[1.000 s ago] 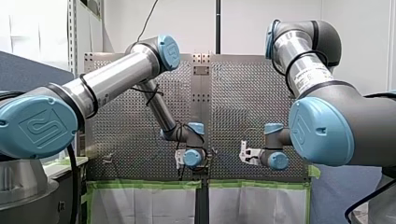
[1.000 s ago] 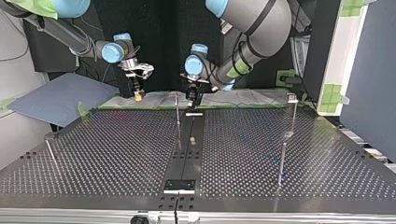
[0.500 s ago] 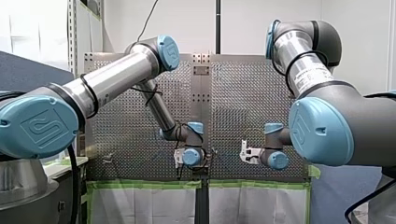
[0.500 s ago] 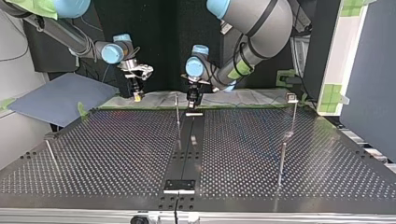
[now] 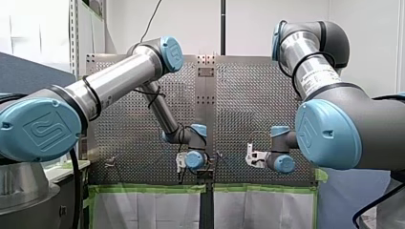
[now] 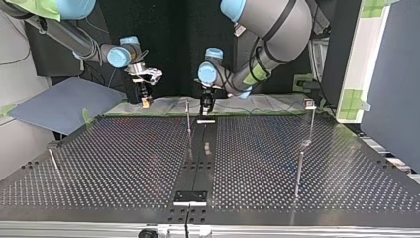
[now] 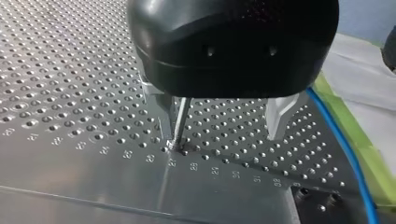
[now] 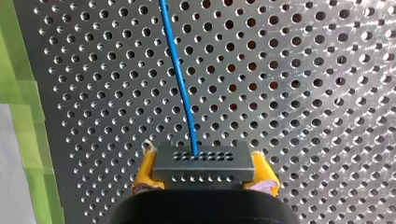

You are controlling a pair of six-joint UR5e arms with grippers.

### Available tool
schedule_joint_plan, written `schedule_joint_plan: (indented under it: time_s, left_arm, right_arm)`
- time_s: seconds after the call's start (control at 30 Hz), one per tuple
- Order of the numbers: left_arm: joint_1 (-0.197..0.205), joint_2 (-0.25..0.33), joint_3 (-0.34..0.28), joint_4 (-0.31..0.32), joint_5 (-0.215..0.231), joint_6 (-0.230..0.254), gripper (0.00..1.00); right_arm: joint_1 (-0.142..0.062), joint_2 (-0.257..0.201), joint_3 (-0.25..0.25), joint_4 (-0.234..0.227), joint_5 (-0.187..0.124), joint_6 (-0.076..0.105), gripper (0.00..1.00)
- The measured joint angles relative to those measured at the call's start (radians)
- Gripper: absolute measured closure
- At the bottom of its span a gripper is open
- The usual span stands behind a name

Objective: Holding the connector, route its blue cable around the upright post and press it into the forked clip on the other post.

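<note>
Connector (image 8: 204, 166) is clamped between the yellow pads (image 8: 144, 173) of my right gripper (image 8: 204, 174), aside from the upright post (image 6: 188, 116). My left gripper (image 7: 219, 133) stands open about that post. The blue cable (image 8: 180, 79) seems not yet routed around it, so routing and the forked clip (image 6: 309, 103) remain.

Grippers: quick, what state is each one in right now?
Left gripper: open, holding nothing.
Right gripper: shut on the dark grey rectangular connector, with its blue cable running out ahead.
</note>
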Motion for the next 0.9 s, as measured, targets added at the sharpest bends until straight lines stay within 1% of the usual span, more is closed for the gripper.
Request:
schedule_joint_plan:
  time_s: [0.27, 0.3, 0.5, 0.67, 0.9]
  left_arm:
    - [0.004, 0.006, 0.000, -0.040, 0.064, 0.007, 0.02]
    - [0.004, 0.009, -0.001, -0.046, 0.070, 0.007, 0.00]
    - [0.000, 0.046, -0.006, -0.088, 0.117, 0.009, 0.00]
    - [-0.004, 0.071, -0.020, -0.113, 0.158, 0.008, 0.00]
    - [0.000, 0.076, -0.049, -0.132, 0.218, 0.007, 0.00]
  right_arm:
    - [-0.002, 0.000, 0.000, 0.006, 0.000, 0.000, 1.00]
    - [-0.002, 0.000, 0.000, 0.006, 0.000, 0.000, 1.00]
    - [-0.003, 0.000, 0.000, 0.007, 0.000, 0.000, 1.00]
    - [-0.003, 0.000, 0.000, 0.008, 0.000, 0.000, 1.00]
    - [-0.003, 0.001, 0.000, 0.013, 0.000, 0.000, 1.00]
